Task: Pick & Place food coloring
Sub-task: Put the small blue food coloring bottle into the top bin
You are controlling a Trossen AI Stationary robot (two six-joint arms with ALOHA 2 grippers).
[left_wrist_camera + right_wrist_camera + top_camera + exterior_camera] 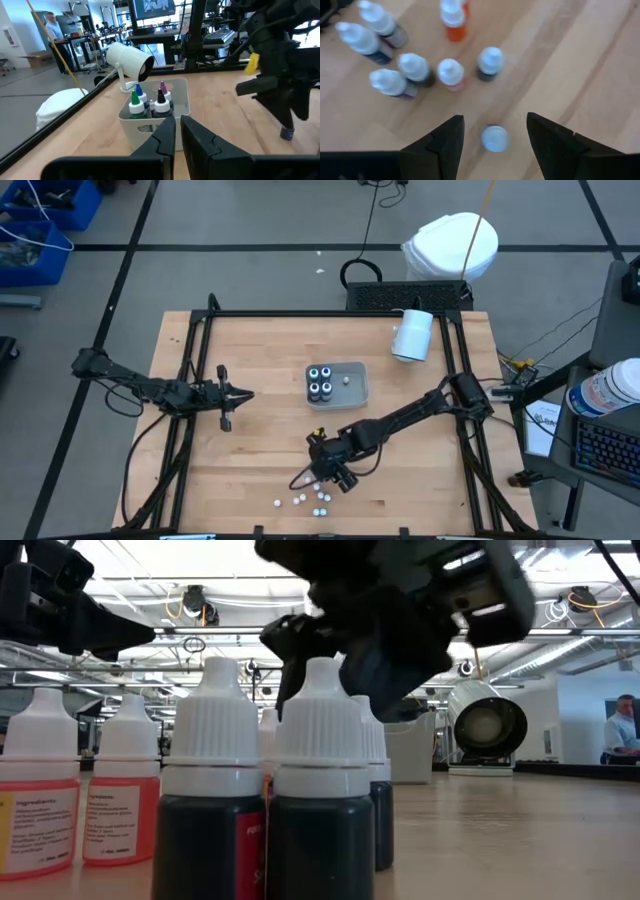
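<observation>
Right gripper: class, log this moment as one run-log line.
right gripper: jaws open, above standing bottle | left gripper: waiting, left of tray | tray: five bottles

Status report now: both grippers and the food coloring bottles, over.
Right gripper open above one bottle standing between its fingers. Left gripper waits beside the tray, fingers nearly shut. Other bottles crowd close.

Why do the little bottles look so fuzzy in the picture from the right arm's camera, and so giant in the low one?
Right wrist view: the bottles sit close under the camera, so they look soft and blurred, while the right gripper, open, stays sharper. Low view: the front bottles stand right at the lens, so they look huge; bright ceiling lights glare behind them.
</observation>
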